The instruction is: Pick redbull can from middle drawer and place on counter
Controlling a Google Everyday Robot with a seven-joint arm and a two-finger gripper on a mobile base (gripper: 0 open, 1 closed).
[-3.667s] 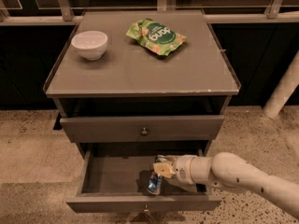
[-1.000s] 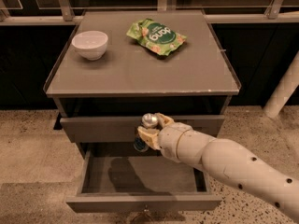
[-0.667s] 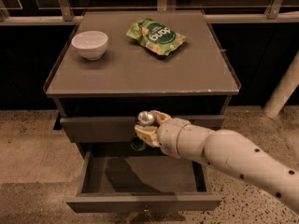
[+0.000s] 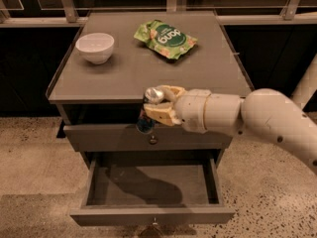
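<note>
Lifting clear of the open middle drawer (image 4: pixel 109 216), whose tray nearest us now lies bare, the redbull can (image 4: pixel 145 125) rides in our gripper (image 4: pixel 154 103) in front of the shut top drawer (image 4: pixel 99 135). Seconds ago the gripper was down inside the tray, at the can; a second ago it hung level with the top drawer's face. Now it has climbed again, and the can's shiny silver end sits about level with the front edge of the counter (image 4: pixel 124 78). The claw's two cream fingers (image 4: pixel 161 114) are closed round the can, one above and one below, with the can tilted and its dark blue end lowest.

We judge the pick done and the lift nearly high enough: what remains is to clear the counter's raised rim, carry the can inward and set it down. The rim is the likeliest snag if the arm (image 4: pixel 267 118) goes forward too low.

No brand or lettering can be read on the can itself from here.

Farther back, the white bowl (image 4: pixel 95 47) on the counter's left and the green snack bag (image 4: pixel 165 38) toward the rear have not moved, leaving bare top between them and the front edge. The bag carries large white lettering that we cannot read with confidence.
</note>
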